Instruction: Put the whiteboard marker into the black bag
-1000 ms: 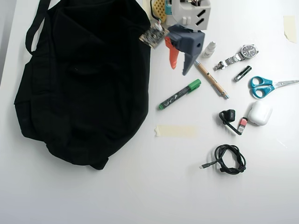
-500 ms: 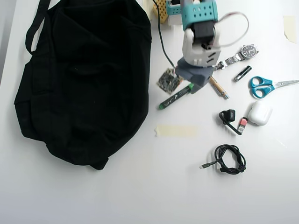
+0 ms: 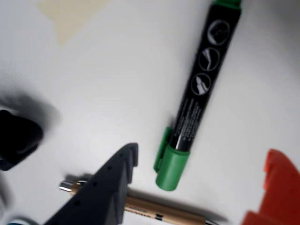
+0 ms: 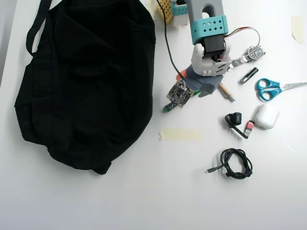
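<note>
Wrist view: whiteboard marker [image 3: 199,96] lies flat on the white desk [image 3: 117,84], barrel running from 12 o'clock at the top edge down toward 6, green cap at the lower end. Tool [image 3: 197,187] is spread wide, nothing between its fingers: dark grey finger [image 3: 105,187] at 7 o'clock of the cap, orange finger [image 3: 274,192] at 4 o'clock. Cap sits in the gap between them, nearer the grey one, not touching either as far as can be told. Tan wooden pen [image 3: 154,211] lies crosswise just below the cap, passing under the grey finger, silver tip showing at its left end.

Overhead view: arm reaches down from 12 o'clock; tool itself hidden under the wrist and circuit board [image 4: 178,93]. A small green bit of the marker [image 4: 166,109] shows at 7 o'clock of the board, just beside the right edge of the black bag [image 4: 86,81]. Bag fills the left half of the desk. Right of the arm: wristwatch [image 4: 249,53], scissors [image 4: 271,88], white earbud case [image 4: 266,116], coiled black cable [image 4: 235,164]. Strip of masking tape [image 4: 181,134] at 6 o'clock of the arm.
</note>
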Robot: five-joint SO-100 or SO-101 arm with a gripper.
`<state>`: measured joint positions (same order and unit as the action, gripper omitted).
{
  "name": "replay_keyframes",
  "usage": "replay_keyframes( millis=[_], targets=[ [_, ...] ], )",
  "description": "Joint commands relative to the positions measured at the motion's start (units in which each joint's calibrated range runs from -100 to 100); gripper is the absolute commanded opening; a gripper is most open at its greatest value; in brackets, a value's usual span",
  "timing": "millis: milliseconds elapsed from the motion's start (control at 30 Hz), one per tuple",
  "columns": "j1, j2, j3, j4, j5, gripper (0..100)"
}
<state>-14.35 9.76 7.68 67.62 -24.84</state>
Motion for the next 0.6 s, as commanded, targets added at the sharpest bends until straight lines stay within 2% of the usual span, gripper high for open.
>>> replay_keyframes(
  millis=[0, 300, 567],
  targets=[
    [-0.2, -0.3, 1.0, -2.0, 0.3, 36],
    [-0.3, 0.0, 13.3, -17.0, -0.2, 36],
    [0.4, 5.8, 13.3, -17.9, -0.2, 36]
  ],
)
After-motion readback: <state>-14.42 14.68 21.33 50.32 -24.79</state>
